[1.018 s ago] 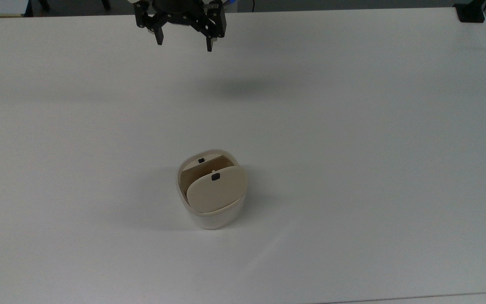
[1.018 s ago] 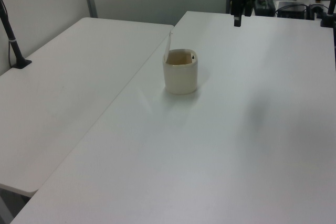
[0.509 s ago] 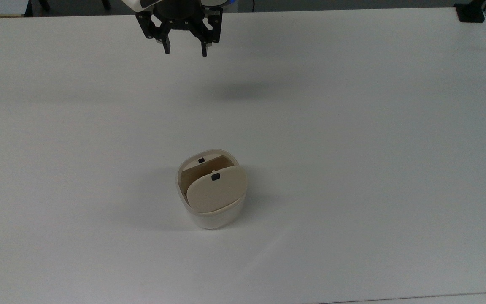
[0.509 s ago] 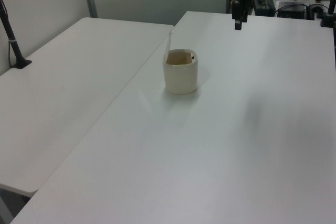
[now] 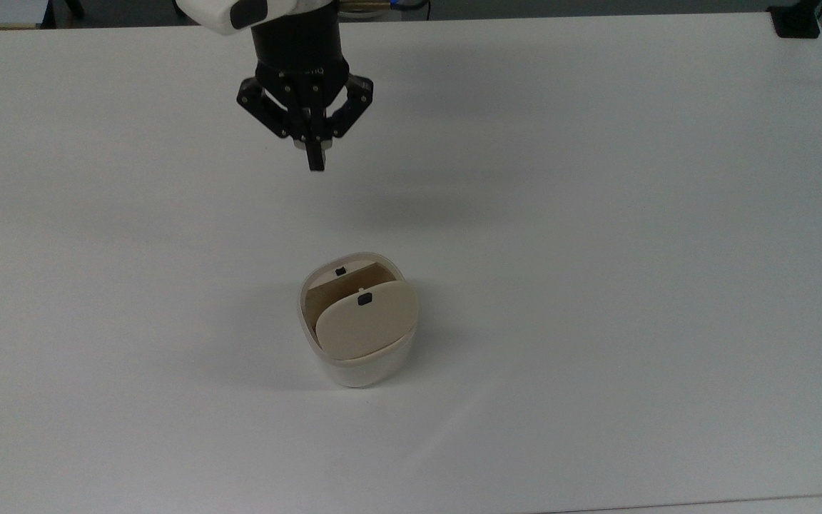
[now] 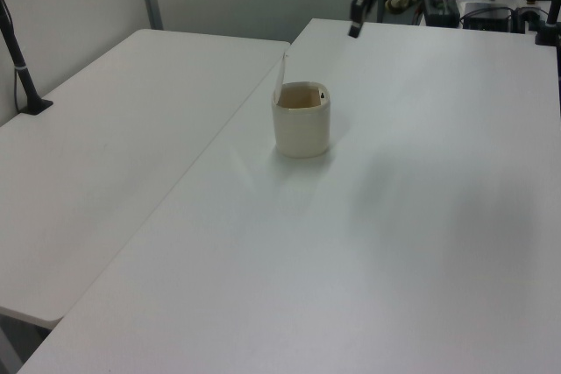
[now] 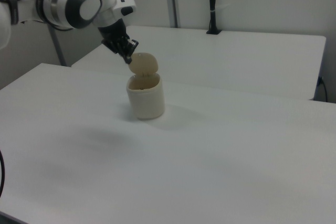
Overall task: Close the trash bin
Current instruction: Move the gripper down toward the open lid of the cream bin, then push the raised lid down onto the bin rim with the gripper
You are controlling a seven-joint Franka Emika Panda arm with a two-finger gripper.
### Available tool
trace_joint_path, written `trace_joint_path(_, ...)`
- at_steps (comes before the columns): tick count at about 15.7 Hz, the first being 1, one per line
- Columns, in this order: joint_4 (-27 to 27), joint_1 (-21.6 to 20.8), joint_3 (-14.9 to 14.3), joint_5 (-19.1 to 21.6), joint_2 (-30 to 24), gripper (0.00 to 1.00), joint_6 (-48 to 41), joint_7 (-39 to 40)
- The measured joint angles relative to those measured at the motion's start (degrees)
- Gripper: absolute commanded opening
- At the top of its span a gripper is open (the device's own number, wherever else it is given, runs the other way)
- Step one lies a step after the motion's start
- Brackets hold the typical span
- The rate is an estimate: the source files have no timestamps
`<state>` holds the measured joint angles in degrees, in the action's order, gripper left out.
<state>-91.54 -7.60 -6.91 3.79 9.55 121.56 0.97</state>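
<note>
- trash bin stands upright near centre of white table, nothing touching it; also seen in left view and right view.
- flap lid raised approx. vertical at bin's rim; bin mouth open. left view shows lid edge-on, thin sliver.
- small black button at rim; 2nd black tab on lid.
- bin interior mostly hidden by lid in top view.
- gripper in air, well apart from bin, fingers pressed together, holding nothing. arm cut off at top view's upper edge.
- right view: gripper tip overlaps lid outline; contact can't be judged there.
</note>
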Motion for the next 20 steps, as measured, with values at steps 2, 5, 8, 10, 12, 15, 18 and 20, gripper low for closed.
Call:
trace_joint_path(2, 1.25, -0.18, 0.01, 2.40, 2.92, 0.00, 8.20, 0.00)
trace_joint_path(5, 5.36, -0.41, 0.08, 3.51, 8.04, 0.00, 16.33, -0.40)
trace_joint_path(8, 9.69, -1.70, 0.15, 3.55, 12.44, 0.00, 20.06, -1.42)
trace_joint_path(10, 11.74, -2.68, 0.17, 3.55, 14.80, 0.00, 22.36, -2.30)
trace_joint_path(12, 12.94, -3.27, 0.17, 3.49, 16.63, 0.00, 23.68, -2.53)
trace_joint_path(15, 13.30, -3.33, 0.16, 2.12, 17.99, 0.00, 23.77, -2.53)
trace_joint_path(18, 13.40, -3.13, 0.08, -0.38, 17.91, 0.00, 19.17, -2.23)
trace_joint_path(20, 13.59, -3.07, -0.07, -0.61, 17.55, 0.00, 12.82, 0.03)
